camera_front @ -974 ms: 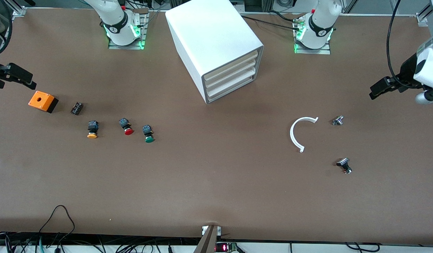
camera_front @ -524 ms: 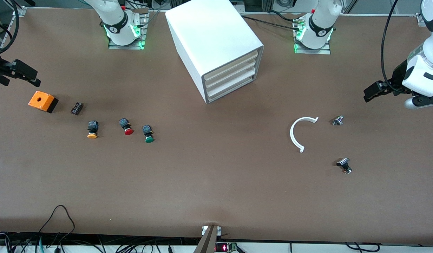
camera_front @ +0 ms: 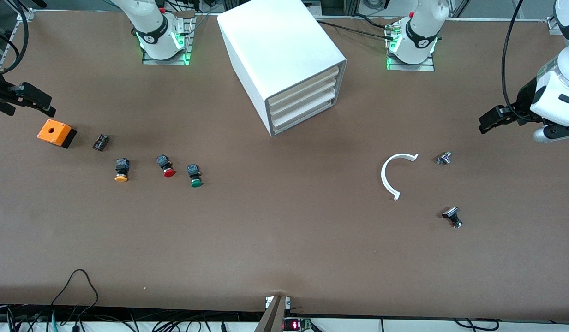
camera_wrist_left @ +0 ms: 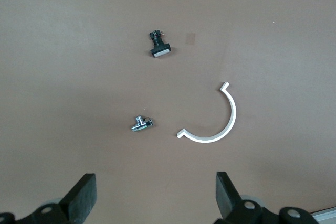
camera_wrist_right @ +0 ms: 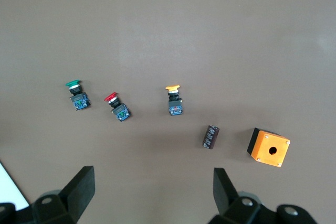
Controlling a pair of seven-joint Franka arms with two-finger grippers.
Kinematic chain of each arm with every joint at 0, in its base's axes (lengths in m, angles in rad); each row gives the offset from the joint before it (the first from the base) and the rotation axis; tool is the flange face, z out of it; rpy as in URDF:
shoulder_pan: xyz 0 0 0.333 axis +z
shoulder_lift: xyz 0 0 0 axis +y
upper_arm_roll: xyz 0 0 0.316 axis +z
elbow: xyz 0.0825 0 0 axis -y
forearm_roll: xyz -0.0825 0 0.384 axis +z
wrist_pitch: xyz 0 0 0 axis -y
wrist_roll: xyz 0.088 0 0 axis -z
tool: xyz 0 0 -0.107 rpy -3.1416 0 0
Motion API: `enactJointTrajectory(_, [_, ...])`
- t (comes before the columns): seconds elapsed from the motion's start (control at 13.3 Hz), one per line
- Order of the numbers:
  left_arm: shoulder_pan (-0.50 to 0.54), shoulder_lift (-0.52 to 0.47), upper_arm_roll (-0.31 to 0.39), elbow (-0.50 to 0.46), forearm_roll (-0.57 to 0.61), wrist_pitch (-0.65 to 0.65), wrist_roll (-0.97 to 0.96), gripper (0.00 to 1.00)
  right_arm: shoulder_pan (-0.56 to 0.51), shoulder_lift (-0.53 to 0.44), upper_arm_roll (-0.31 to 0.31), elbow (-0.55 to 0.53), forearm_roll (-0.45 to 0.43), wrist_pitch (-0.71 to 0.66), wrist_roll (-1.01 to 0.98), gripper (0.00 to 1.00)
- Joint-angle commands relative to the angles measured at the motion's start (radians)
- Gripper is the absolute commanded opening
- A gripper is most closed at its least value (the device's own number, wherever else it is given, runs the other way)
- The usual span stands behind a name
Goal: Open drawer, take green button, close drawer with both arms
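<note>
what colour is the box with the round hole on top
Orange top, black base; clearest in the right wrist view.

No legible text, label, brand or number can be made out on any object. A small red lit display is seen at the tabletop edge nearest the front camera, but its digits cannot be read.

cabinet: drawer shut | green button on table beside red button
</note>
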Motion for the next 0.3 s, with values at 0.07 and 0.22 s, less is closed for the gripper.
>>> enactJointTrajectory(0.07, [-0.002, 0.011, -0.001, 0.031, 0.023, -0.025, 0.016, 1.0, -0.004, -0.01, 0.003, -0.006, 0.002, 0.015, 0.014, 1.0])
enactJointTrajectory(0.22, [-0.002, 0.015, -0.001, 0.036, 0.023, -0.025, 0.016, 1.0, -0.004, -0.01, 0.003, -0.006, 0.002, 0.023, 0.018, 1.0])
